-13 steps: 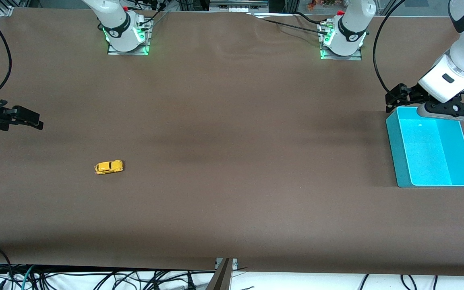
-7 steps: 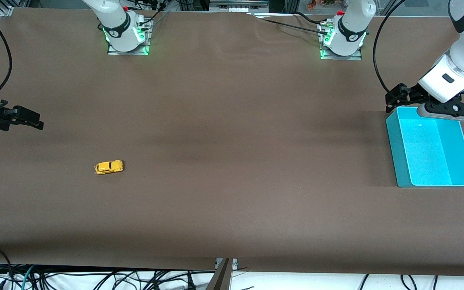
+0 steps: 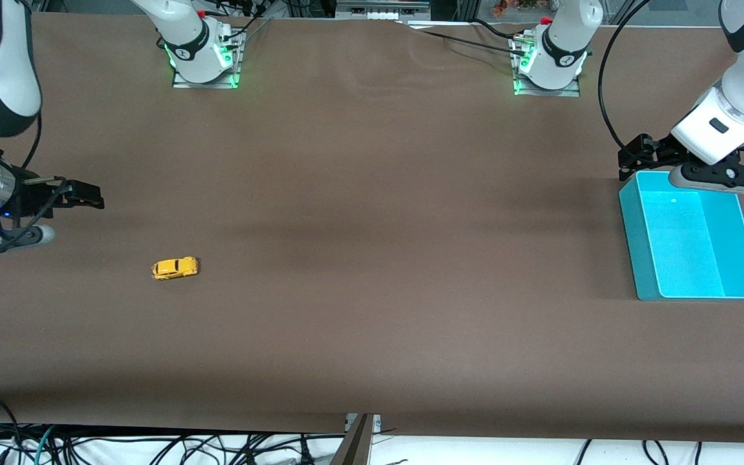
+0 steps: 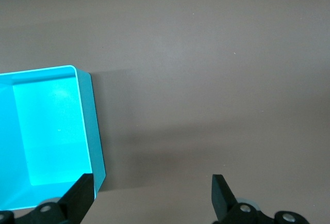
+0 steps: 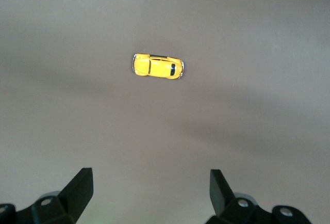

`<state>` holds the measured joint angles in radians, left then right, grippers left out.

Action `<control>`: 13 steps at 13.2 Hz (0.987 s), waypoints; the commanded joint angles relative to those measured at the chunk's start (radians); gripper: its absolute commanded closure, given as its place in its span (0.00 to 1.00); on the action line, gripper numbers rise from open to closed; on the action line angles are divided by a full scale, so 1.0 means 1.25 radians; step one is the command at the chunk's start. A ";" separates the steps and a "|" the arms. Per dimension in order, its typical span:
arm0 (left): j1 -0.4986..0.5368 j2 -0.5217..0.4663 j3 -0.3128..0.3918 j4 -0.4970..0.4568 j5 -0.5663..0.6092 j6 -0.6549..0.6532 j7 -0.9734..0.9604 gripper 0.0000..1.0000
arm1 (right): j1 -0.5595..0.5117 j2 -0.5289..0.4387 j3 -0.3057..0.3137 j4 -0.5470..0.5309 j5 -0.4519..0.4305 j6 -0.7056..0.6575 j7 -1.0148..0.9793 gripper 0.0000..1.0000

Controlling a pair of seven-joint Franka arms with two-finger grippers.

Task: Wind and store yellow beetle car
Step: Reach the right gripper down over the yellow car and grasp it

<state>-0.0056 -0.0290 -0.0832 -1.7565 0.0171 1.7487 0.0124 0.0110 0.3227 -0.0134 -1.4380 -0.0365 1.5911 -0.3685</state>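
The yellow beetle car stands on its wheels on the brown table, toward the right arm's end. It also shows in the right wrist view, ahead of the open fingers. My right gripper is open and empty, up over the table and apart from the car; it shows in its own wrist view too. My left gripper is open and empty over the table beside a corner of the turquoise bin. It also shows in the left wrist view.
The turquoise bin is empty and sits at the left arm's end of the table. The two arm bases stand along the table's edge farthest from the front camera. Cables hang below the nearest edge.
My right arm has swung in from the table's end, and its gripper is now closer to the car. The left arm and the car have not moved.
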 commanded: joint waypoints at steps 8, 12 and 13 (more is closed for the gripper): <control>0.000 0.002 -0.001 0.016 0.002 -0.018 0.000 0.00 | -0.001 0.177 0.002 -0.048 0.003 0.250 -0.662 0.00; 0.000 0.002 -0.001 0.017 0.002 -0.021 0.000 0.00 | 0.000 0.207 0.003 -0.165 0.022 0.445 -0.890 0.00; 0.000 0.002 -0.001 0.017 0.001 -0.021 0.000 0.00 | 0.000 0.206 0.003 -0.188 0.022 0.476 -0.917 0.00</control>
<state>-0.0056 -0.0290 -0.0833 -1.7559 0.0171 1.7457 0.0124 0.0129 0.6071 -0.0133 -1.5994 -0.0253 2.1124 -1.4163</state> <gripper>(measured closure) 0.000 0.000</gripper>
